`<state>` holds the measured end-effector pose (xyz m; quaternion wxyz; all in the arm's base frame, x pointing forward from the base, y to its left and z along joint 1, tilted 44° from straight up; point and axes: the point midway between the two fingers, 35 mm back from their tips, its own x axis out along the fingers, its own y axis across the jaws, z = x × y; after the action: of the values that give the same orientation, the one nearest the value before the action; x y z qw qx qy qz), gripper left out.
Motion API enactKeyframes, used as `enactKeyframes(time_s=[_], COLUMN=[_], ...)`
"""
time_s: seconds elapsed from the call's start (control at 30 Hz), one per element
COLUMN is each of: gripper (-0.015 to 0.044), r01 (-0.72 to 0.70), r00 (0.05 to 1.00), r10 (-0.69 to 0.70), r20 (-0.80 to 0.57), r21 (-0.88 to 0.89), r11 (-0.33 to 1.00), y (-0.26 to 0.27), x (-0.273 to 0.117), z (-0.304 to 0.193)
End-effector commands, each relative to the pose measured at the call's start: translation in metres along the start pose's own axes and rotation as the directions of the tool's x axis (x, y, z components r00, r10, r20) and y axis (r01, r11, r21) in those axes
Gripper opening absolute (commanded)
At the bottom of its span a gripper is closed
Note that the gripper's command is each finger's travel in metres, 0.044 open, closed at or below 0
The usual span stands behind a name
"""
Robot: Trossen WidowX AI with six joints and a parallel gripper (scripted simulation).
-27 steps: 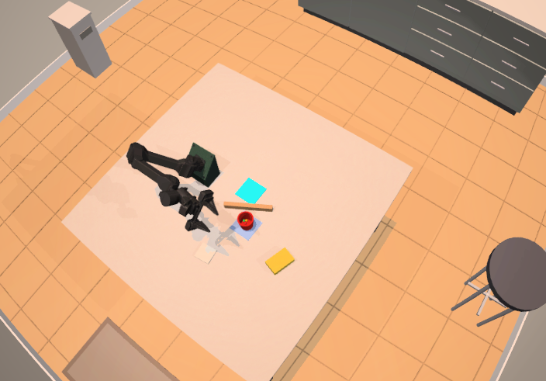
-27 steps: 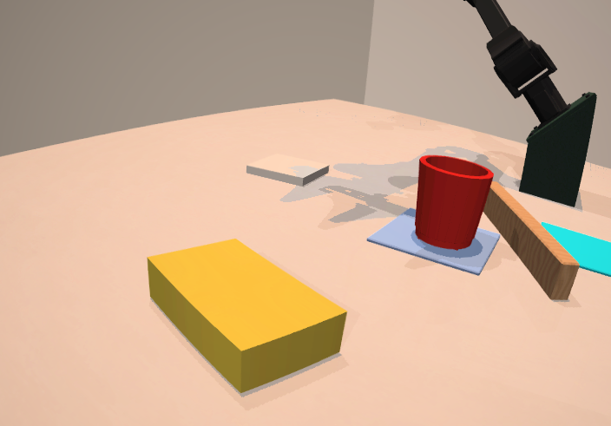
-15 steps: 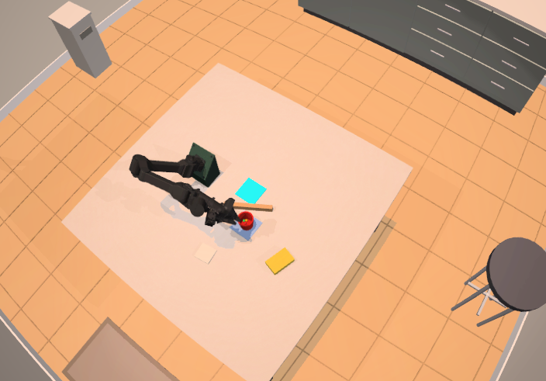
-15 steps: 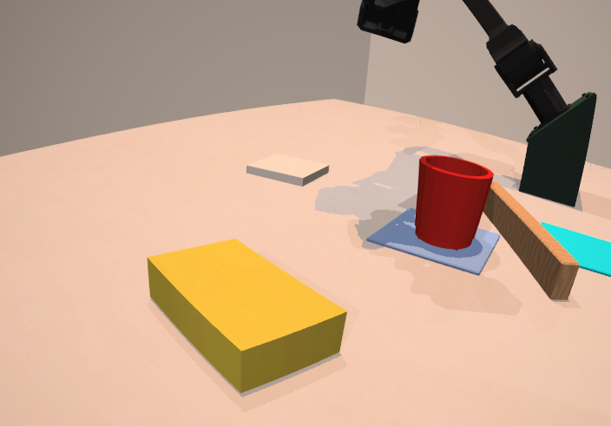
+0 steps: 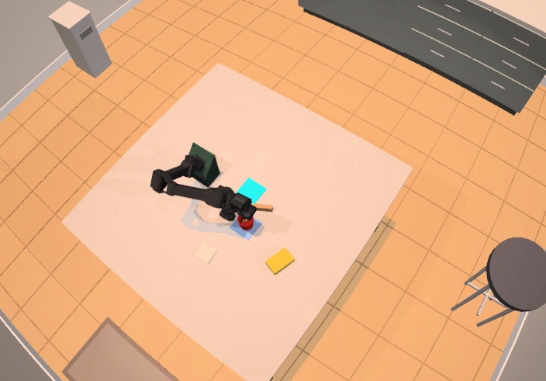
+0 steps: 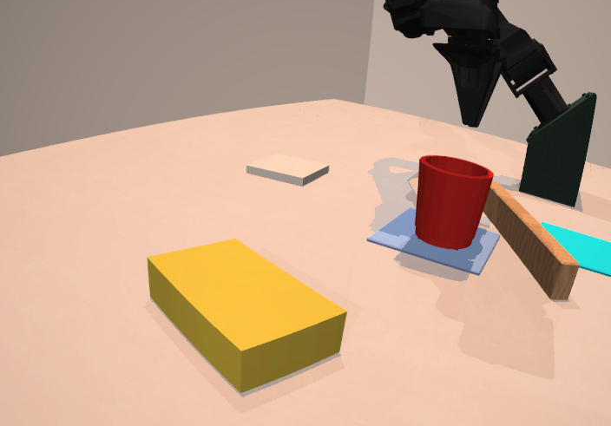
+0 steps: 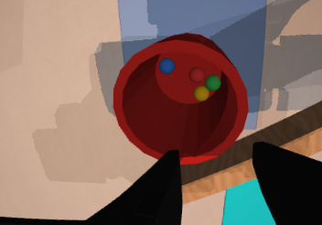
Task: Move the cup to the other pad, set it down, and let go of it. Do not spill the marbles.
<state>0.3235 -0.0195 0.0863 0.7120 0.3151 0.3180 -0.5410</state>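
A red cup [image 5: 246,225] [image 6: 451,209] [image 7: 148,116] stands upright on the blue pad [image 5: 248,236] [image 6: 394,233] [image 7: 197,13]. Several marbles, blue, red, green and yellow, lie on its bottom in the wrist view. The cyan pad [image 5: 251,186] [image 6: 587,250] [image 7: 242,203] lies bare on the other side of the wooden bar. My gripper [image 6: 471,123] [image 7: 216,156] points down above the cup and does not touch it. Its fingers are partly open with nothing between them. In the wrist view they show at the cup's near rim, on the side toward the bar.
A wooden bar [image 5: 264,208] [image 6: 533,233] [image 7: 206,187] stands on edge between the two pads, close beside the cup. A yellow block [image 5: 280,261] [image 6: 241,288] and a flat whitish block [image 5: 205,253] [image 6: 287,167] lie on the table. The arm's dark green mount [image 6: 557,160] stands behind.
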Motion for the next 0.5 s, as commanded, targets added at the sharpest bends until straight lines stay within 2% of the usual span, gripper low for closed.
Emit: enactKeyframes(time_s=[0.0, 0.47], gripper=[0.0148, 0.0148], r01=[0.146, 0.146], r00=[0.979, 0.980], r10=[-0.155, -0.155], r20=[0.129, 0.129], r21=[0.076, 0.076], r11=[0.986, 0.986], y=[-0.0097, -0.0097], x=[0.0100, 0.0186], z=[-0.0038, -0.0008])
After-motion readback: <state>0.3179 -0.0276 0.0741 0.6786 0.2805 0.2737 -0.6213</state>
